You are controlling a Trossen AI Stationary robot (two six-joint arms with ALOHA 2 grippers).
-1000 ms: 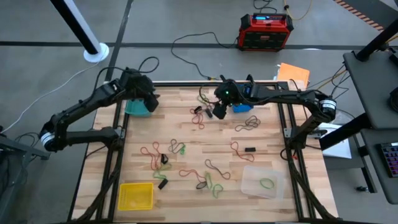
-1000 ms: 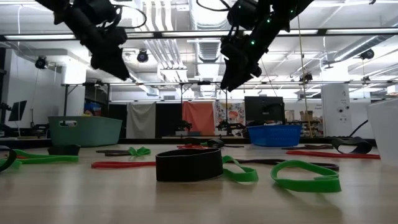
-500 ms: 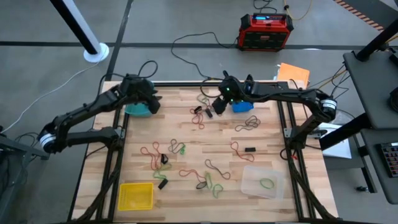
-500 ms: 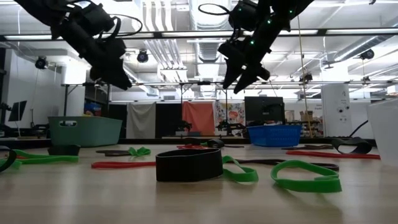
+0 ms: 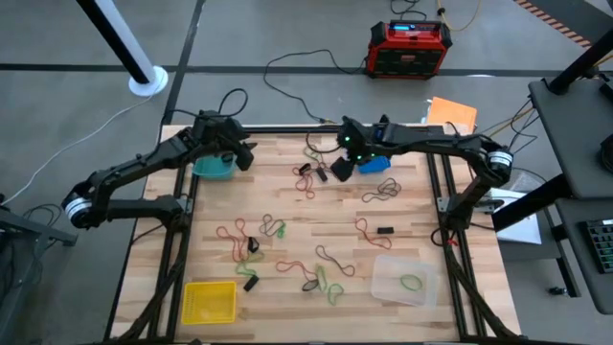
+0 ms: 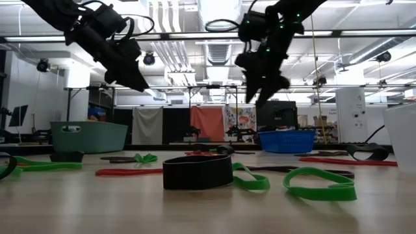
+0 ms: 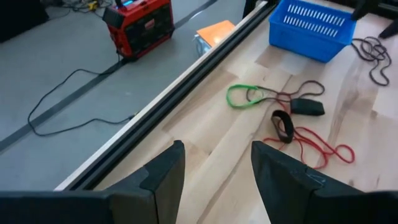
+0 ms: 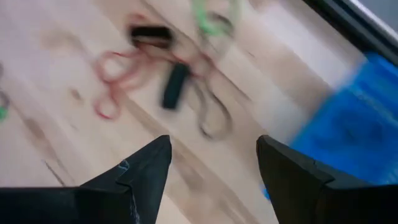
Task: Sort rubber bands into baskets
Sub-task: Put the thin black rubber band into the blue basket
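one camera looks straight down on my whole surface (image 5: 316, 206); another sits at surface height, looking level across. my wrist cameras look down close, both catching the blue basket (image 7: 313, 30).

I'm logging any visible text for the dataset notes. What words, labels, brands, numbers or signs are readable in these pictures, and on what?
None can be read.
Red-and-black box: a lit display on top, too small to read.
Posters on the far wall of the room: colourful, blurred, no legible words.
Blue basket, teal basket, orange paper sheet: no print visible.
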